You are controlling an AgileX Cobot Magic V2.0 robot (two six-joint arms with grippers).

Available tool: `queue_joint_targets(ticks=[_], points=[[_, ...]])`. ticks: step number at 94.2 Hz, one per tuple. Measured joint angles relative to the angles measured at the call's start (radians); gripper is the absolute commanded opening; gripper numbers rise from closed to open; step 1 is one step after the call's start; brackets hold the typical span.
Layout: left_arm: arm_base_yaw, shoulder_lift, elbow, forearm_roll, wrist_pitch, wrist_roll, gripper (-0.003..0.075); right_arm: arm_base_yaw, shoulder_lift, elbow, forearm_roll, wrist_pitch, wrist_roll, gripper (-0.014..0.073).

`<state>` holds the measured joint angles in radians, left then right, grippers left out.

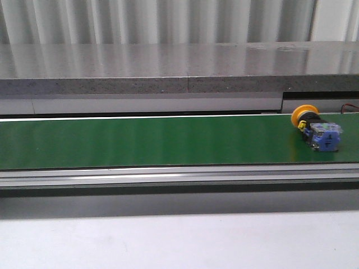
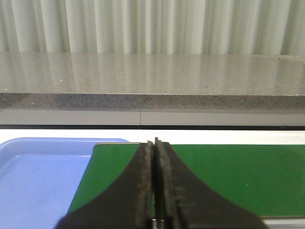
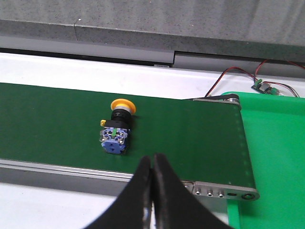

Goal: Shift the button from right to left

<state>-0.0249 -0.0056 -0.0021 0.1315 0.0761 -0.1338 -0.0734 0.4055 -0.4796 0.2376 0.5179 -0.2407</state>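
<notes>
Green belt (image 1: 140,140) fills the front view's middle band; the button (image 1: 316,130) lies at its right edge (yellow cap, blue base). Left wrist: left gripper (image 2: 155,191) pressed together, blue tray (image 2: 38,176) lower left. Right wrist: right gripper (image 3: 152,186) open, empty; it should keep its 2 fingers spread while descending over the body.

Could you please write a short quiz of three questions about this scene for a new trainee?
1. True or false: the button lies on its side on the green belt.
2. Which gripper is nearer the button: left gripper or right gripper?
3. What colour is the tray beside the belt's left end?

Key
1. True; its yellow cap points toward the far side.
2. The right gripper; its fingers are spread and hold nothing.
3. Blue.
</notes>
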Motion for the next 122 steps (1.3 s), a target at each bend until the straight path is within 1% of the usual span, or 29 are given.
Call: queue_joint_targets(ticks=[34,42,54,65,72,75,90,105,122], points=[[0.000,0.000,0.000,0.000,-0.007,0.000,-0.0020,0.000,0.000,0.000,0.000,0.002,0.000,-0.0068],[0.000,0.000,0.000,0.000,-0.036,0.000,-0.0020,0.000,0.000,0.000,0.000,0.002,0.000,-0.0068],[0.000,0.000,0.000,0.000,-0.114,0.000,-0.0020,0.000,0.000,0.000,0.000,0.002,0.000,-0.0068],[0.000,0.000,-0.005,-0.001,-0.123,0.000,-0.0020,0.000,0.000,0.000,0.000,0.002,0.000,-0.0068],[0.000,0.000,-0.027,-0.012,-0.076,0.000,-0.0020,0.000,0.000,0.000,0.000,0.002,0.000,-0.0068],[0.000,0.000,-0.045,-0.019,-0.034,0.000,-0.0020,0.000,0.000,0.000,0.000,0.002,0.000,-0.0068],[0.000,0.037,-0.186,-0.066,0.109,0.000,-0.0020,0.000,0.000,0.000,0.000,0.002,0.000,-0.0068],[0.000,0.165,-0.343,-0.120,0.260,0.000,-0.0020,0.000,0.000,0.000,0.000,0.002,0.000,-0.0068],[0.000,0.350,-0.525,-0.139,0.491,0.000,-0.0020,0.000,0.000,0.000,0.000,0.002,0.000,-0.0068]])
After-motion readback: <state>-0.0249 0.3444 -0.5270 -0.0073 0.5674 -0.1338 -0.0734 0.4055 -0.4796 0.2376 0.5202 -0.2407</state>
